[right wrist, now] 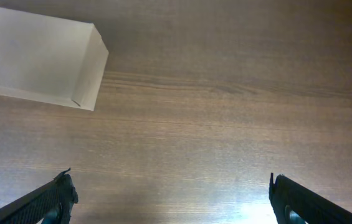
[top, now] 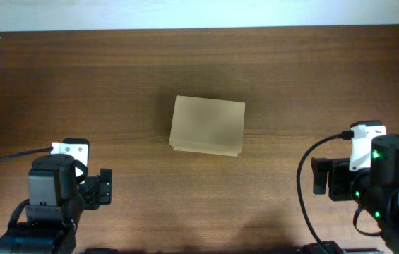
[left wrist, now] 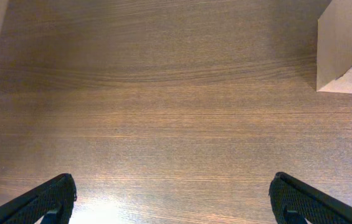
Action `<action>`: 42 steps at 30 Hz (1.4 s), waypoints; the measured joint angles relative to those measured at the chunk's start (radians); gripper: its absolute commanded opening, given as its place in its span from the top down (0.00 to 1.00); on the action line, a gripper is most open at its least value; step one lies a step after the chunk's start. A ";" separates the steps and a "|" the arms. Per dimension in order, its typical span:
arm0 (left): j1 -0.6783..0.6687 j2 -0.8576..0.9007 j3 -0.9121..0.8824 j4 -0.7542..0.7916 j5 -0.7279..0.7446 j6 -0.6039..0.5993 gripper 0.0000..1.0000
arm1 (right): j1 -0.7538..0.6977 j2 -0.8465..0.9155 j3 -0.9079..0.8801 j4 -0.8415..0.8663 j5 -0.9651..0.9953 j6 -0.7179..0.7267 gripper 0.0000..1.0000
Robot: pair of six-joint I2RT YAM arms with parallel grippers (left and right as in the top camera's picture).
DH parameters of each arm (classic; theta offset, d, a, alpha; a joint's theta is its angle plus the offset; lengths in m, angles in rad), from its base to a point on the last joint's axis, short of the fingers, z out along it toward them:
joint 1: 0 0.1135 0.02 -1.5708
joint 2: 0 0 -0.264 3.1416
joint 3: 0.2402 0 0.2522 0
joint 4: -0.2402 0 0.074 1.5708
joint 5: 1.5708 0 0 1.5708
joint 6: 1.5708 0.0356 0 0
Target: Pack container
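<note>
The container (top: 207, 125) is a plain tan cardboard box, lid shut, lying flat at the middle of the wooden table. Its corner shows at the top right of the left wrist view (left wrist: 345, 46) and at the top left of the right wrist view (right wrist: 38, 59). My left gripper (left wrist: 172, 202) is open and empty over bare wood near the front left, well short of the box. My right gripper (right wrist: 171, 202) is open and empty near the front right, also apart from the box.
The dark wooden table (top: 114, 92) runs to a pale wall edge at the back. Black cables trail from both arms at the front corners. No other objects show.
</note>
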 measured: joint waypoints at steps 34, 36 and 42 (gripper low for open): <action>0.000 0.000 0.000 0.000 0.000 0.000 0.01 | -0.049 -0.122 -0.112 0.264 0.028 0.002 0.01; 0.000 0.000 0.000 -0.001 0.000 0.000 0.01 | -0.081 -0.212 -0.221 0.372 0.029 0.009 0.01; 0.000 0.000 -0.001 -0.001 0.001 0.000 0.01 | -0.138 -0.443 -0.563 0.570 0.028 0.021 0.01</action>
